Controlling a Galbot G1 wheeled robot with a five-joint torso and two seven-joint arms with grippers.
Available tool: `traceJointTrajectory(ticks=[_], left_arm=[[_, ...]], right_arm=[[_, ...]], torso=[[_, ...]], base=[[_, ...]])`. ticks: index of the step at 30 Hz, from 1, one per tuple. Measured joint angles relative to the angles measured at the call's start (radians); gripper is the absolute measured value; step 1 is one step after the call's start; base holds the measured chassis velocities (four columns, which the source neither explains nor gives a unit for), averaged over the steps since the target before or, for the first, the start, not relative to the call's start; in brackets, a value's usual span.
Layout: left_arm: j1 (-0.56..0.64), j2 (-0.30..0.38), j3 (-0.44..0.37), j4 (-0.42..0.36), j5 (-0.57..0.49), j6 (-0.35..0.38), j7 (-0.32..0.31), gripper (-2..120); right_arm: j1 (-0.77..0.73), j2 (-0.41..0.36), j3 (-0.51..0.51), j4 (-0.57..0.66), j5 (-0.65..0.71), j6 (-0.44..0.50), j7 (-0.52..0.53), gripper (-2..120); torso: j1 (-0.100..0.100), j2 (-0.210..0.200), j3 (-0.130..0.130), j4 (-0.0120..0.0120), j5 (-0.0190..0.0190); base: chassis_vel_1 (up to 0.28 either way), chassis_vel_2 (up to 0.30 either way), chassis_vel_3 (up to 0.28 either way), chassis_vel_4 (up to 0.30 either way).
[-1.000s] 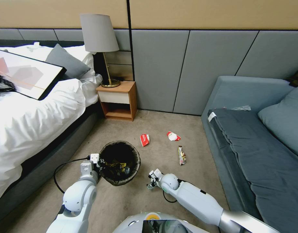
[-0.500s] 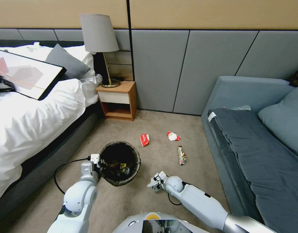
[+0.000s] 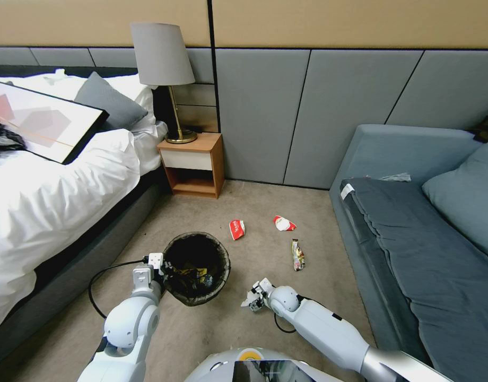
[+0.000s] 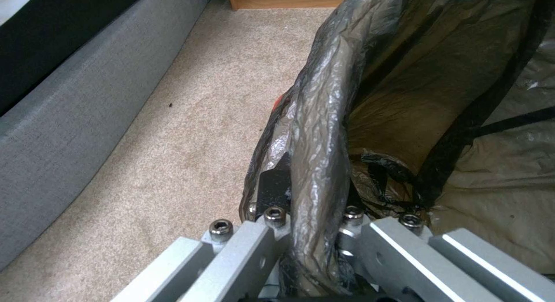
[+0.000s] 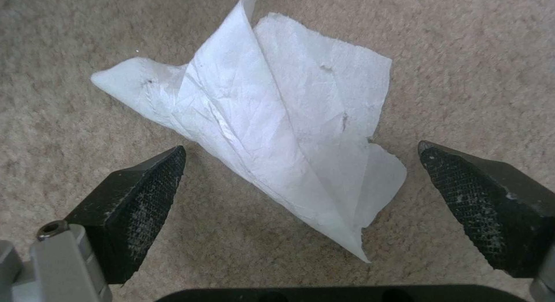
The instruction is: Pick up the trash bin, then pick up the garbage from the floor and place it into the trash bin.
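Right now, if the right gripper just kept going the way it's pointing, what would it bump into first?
Most likely the crumpled white paper on the carpet. The right gripper points down at it with fingers spread to either side. How much gap remains is unclear.

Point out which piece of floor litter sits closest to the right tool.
The crumpled white paper, lying between the open right tool pads. The red packet, red-and-white packet and dark wrapper lie farther away.

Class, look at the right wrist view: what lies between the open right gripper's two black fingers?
A crumpled white paper tissue on beige carpet lies between the right gripper's fingers, untouched by either.
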Motion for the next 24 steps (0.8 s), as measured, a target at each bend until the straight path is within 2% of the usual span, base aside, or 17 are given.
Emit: traceJointTrajectory(ticks=[11, 18, 24], left_arm=[[0.001, 0.008, -0.003, -0.001, -0.001, 0.000, 0.003, 0], [0.000, 0.005, -0.005, -0.004, -0.001, 0.000, 0.004, 0], [0.000, 0.002, -0.005, 0.001, 0.000, 0.000, 0.004, 0]], right_arm=[[-0.001, 0.042, -0.001, -0.037, -0.009, 0.012, -0.001, 100], [0.011, 0.038, -0.004, -0.036, -0.004, 0.018, -0.005, 78], [0.008, 0.039, 0.005, -0.052, -0.003, 0.030, -0.013, 77]], torso=[[0.000, 0.000, 0.000, 0.0001, -0.0001], [0.000, 0.000, 0.000, 0.0003, 0.0001], [0.000, 0.000, 0.000, -0.0001, -0.0003]], base=[[0.000, 0.000, 0.000, 0.000], [0.000, 0.000, 0.000, 0.000], [0.000, 0.000, 0.000, 0.000]])
